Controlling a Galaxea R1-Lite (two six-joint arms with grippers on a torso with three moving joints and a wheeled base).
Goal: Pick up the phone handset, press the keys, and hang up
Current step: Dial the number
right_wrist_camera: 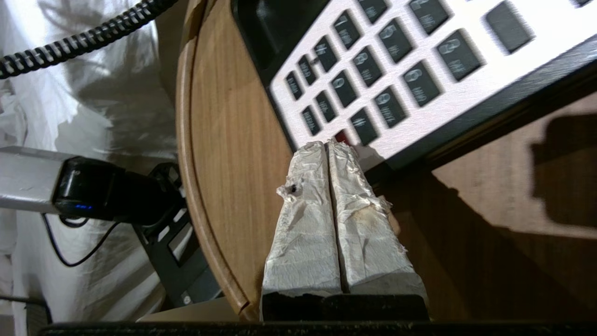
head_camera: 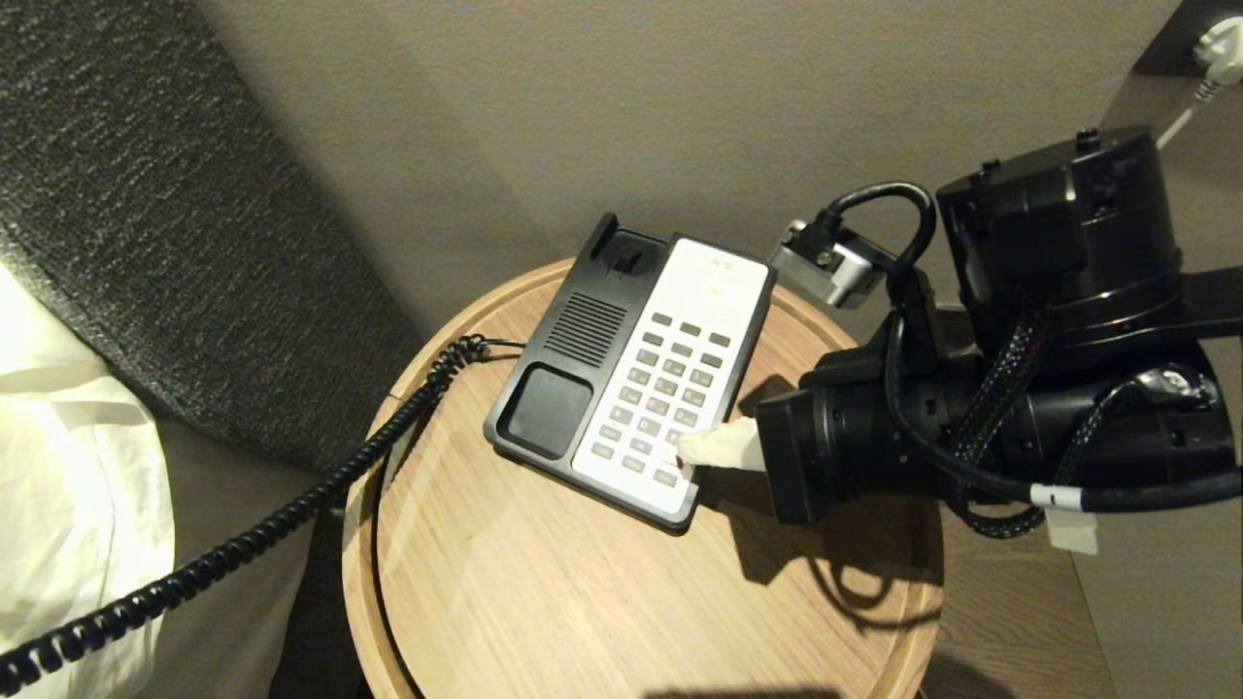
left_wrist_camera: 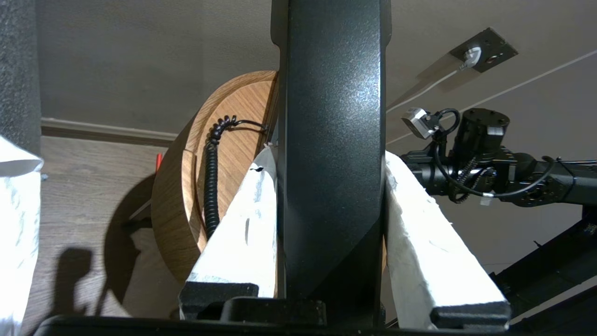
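My right pincer (right_wrist_camera: 329, 145), fingers pressed together, tips at the keypad's (head_camera: 660, 388) near-corner keys just ahead, while my left pincer (left_wrist_camera: 329, 163) pinches the phone handset (left_wrist_camera: 331, 140) lengthwise, off the bench (head_camera: 544, 582).

A round wooden table (head_camera: 544, 602) stands beside white bedding (head_camera: 68, 466).

The right gripper (head_camera: 691, 449) has its taped fingers pressed together, tips at the near corner of the keypad (head_camera: 670, 388), so the phone base (head_camera: 631, 374) blocks the way ahead of the jaws. Beneath and behind them the round wooden table (head_camera: 544, 582) lies bare. The coiled cord (head_camera: 291, 505) runs off the table's left edge, well apart from these jaws. The left gripper (left_wrist_camera: 329, 186) has the handset (left_wrist_camera: 331, 140) filling the gap between its jaws.
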